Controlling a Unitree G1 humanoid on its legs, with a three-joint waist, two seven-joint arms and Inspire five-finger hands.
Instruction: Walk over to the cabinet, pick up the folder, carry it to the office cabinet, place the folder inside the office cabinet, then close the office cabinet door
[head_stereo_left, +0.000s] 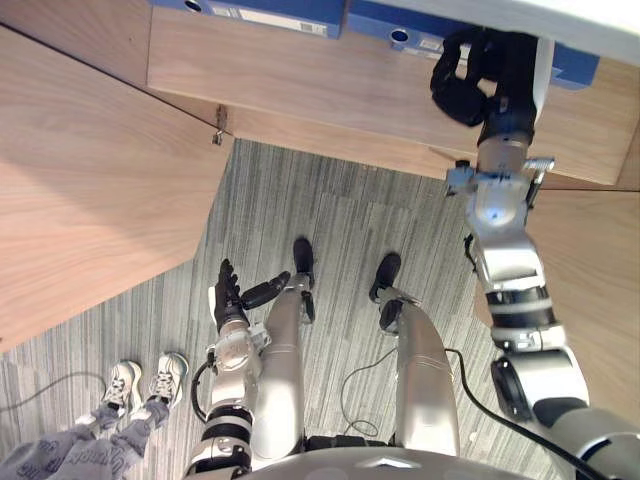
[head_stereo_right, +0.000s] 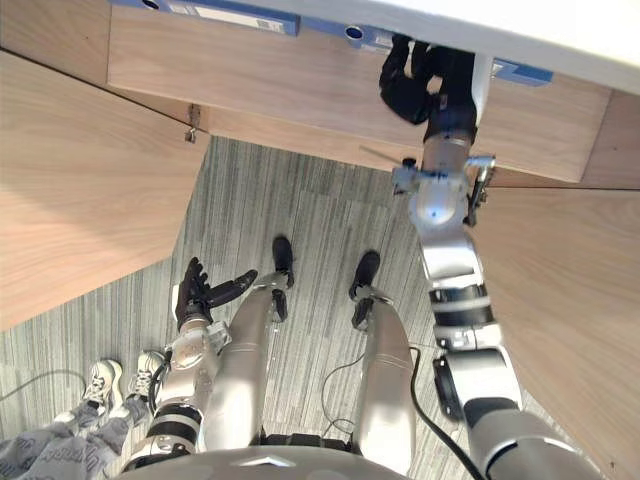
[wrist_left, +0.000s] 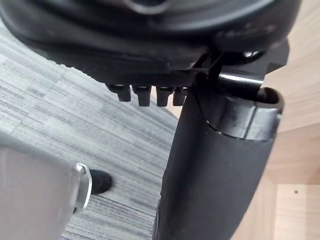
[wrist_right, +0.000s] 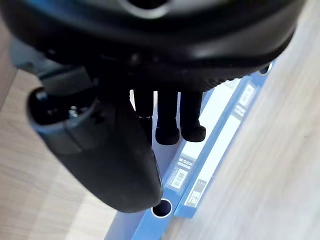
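Wooden cabinet (head_stereo_left: 300, 70) shelf, our right hand (head_stereo_left: 468, 80) up at it
It's against the blue folder (wrist_right: 190, 160) straight ahead of it; we can't tell if it's clamped on. Left hand (head_stereo_left: 228, 295) hangs low, fingers loose and apart.

Right hand (head_stereo_left: 465, 80) high; left hand (head_stereo_left: 232, 295) low, relaxed.

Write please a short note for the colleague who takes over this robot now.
Right hand: raised at the blue folders on the cabinet shelf, fingers closed, whether gripping one I cannot tell.
Left hand: open, low at the robot's left side.
Cabinet door stands open. A person's shoes show at the left.
Done: robot is at the cabinet.
Left: whether grasping or door closing comes next, I cannot tell.
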